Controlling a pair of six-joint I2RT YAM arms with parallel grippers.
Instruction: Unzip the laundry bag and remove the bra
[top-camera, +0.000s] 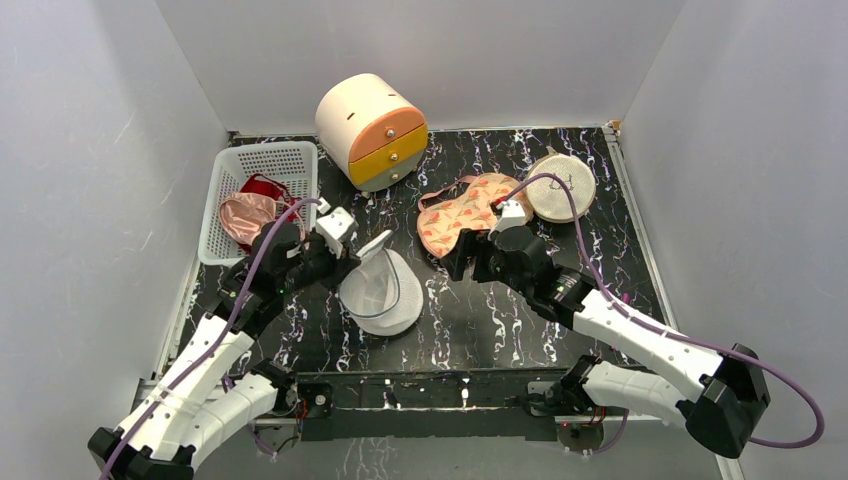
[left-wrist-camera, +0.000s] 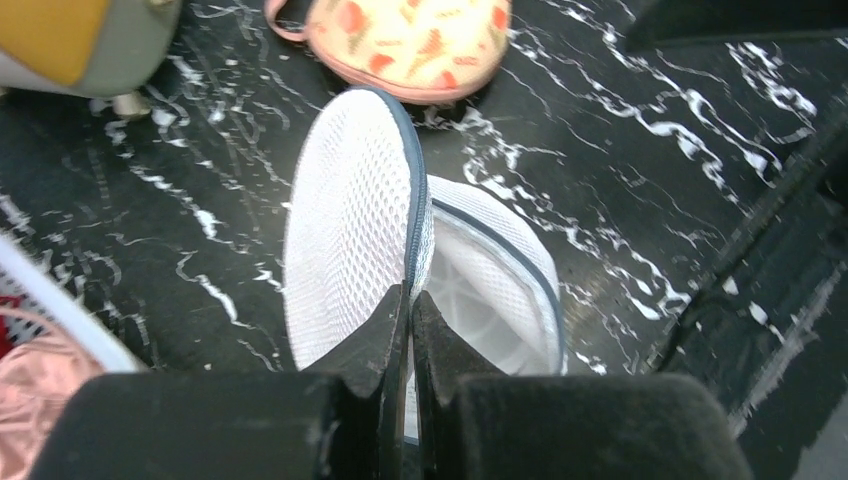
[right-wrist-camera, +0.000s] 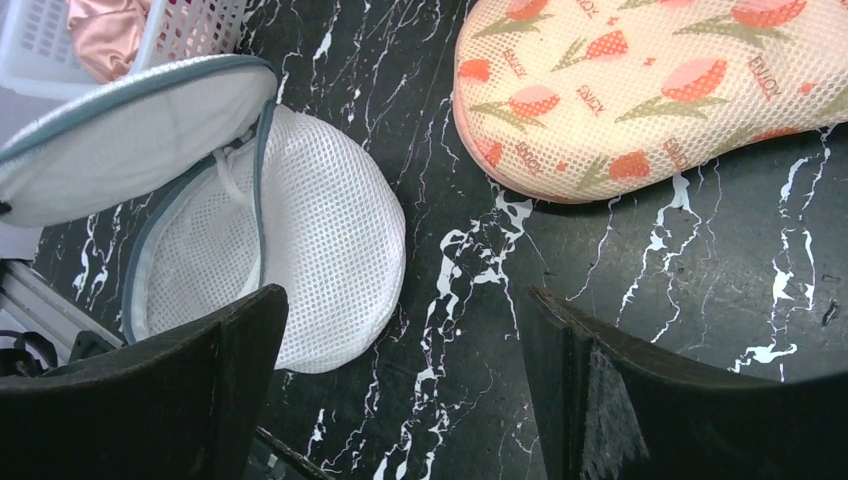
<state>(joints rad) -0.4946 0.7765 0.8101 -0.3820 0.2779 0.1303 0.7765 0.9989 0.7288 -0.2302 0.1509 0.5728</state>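
Observation:
The white mesh laundry bag lies unzipped left of the table's middle, its round lid with the blue-grey rim raised on edge. My left gripper is shut on the lid's rim; the bag's inside looks empty. A bra-shaped mesh laundry bag, peach with a floral print, lies flat on the black marbled table, to the right of the white bag and farther back. My right gripper hangs open over bare table between the two bags, holding nothing.
A white perforated basket with pink and red garments stands at the back left. A cream cabinet with orange and yellow drawers sits at the back. A beige round mesh pouch lies at the back right. Grey walls enclose the table.

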